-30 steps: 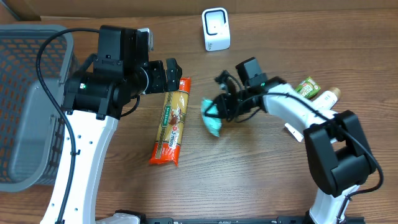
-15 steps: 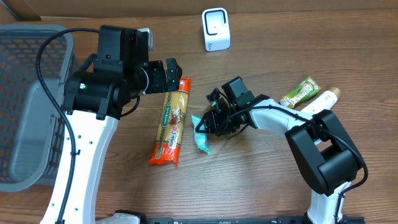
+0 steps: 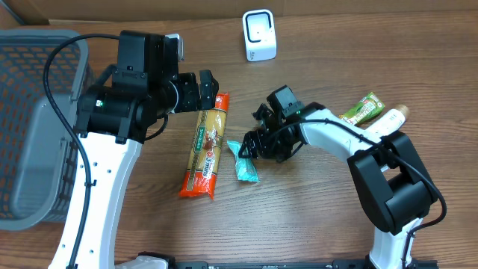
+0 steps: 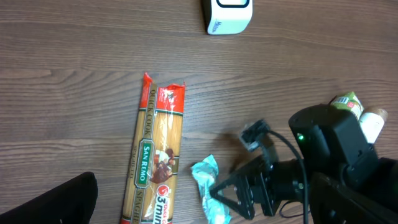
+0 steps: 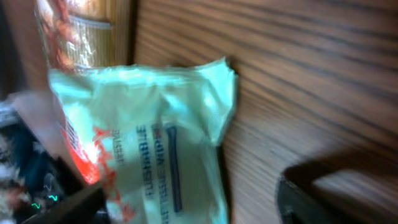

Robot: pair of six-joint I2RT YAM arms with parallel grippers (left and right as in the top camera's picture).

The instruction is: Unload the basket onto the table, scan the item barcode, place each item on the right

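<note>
The wipes (image 3: 243, 163) are blurred and cut off at the bottom in the right wrist view. They are laid on the bench (image 3: 314, 217) between the pasta (image 3: 205, 146) and the right tool (image 3: 252, 148), which is now spread open. A second ago they were gripped further right. The left tool (image 3: 205, 88) is seen open and empty.

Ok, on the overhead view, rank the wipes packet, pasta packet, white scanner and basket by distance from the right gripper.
From the right gripper:
1. Wipes packet, right beside it on the table.
2. Pasta packet, further to its left.
3. White scanner, at the table's back.
4. Basket, far left.
</note>
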